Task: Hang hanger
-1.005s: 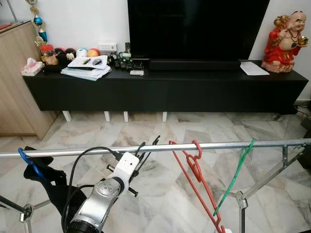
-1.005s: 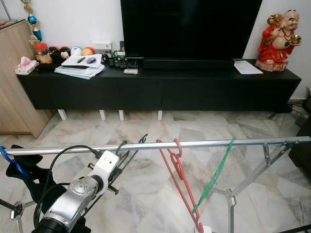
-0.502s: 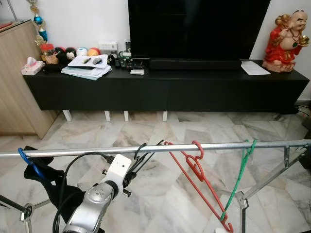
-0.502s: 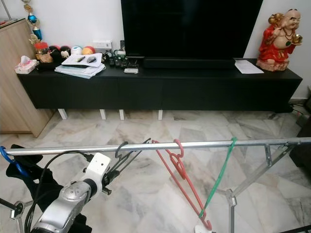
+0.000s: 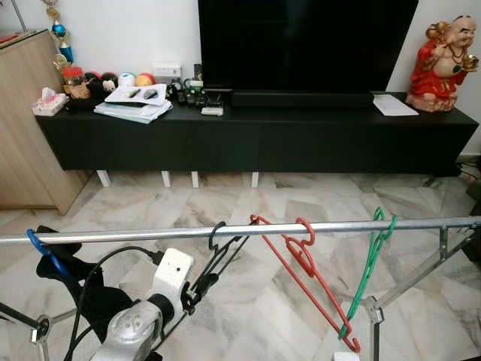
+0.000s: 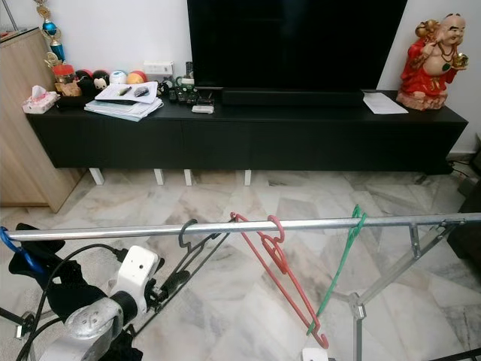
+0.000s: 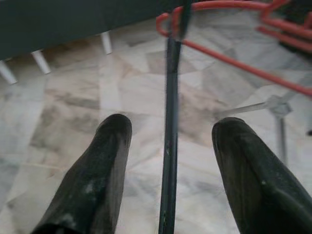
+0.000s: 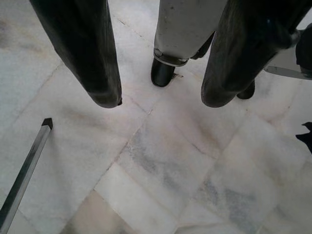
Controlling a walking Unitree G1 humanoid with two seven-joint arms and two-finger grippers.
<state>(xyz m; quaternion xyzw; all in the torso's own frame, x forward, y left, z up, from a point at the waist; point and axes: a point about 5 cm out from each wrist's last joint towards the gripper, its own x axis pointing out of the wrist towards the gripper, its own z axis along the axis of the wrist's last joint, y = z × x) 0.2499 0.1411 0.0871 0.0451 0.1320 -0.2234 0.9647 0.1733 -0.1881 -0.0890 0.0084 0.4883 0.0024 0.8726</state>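
A black hanger (image 5: 218, 242) hangs by its hook over the metal rail (image 5: 135, 234). My left gripper (image 5: 198, 286) sits below the rail, lower down the hanger's body. In the left wrist view that gripper (image 7: 170, 131) is open, with the hanger's thin black bar (image 7: 170, 92) running between the two fingers and touching neither. My right gripper (image 8: 161, 97) hangs open above the marble floor with nothing between its fingers.
On the same rail hang a red hanger (image 5: 304, 259), a green hanger (image 5: 370, 259) and, far left, a blue hanger (image 5: 39, 248) with a black garment (image 5: 83, 289). Beyond stand a black TV console (image 5: 255, 139), a red statue (image 5: 443, 64) and a wooden cabinet (image 5: 22, 143).
My left arm has drawn back from the rail. The black hanger's hook now sits over the rail. The red and green hangers have swung.
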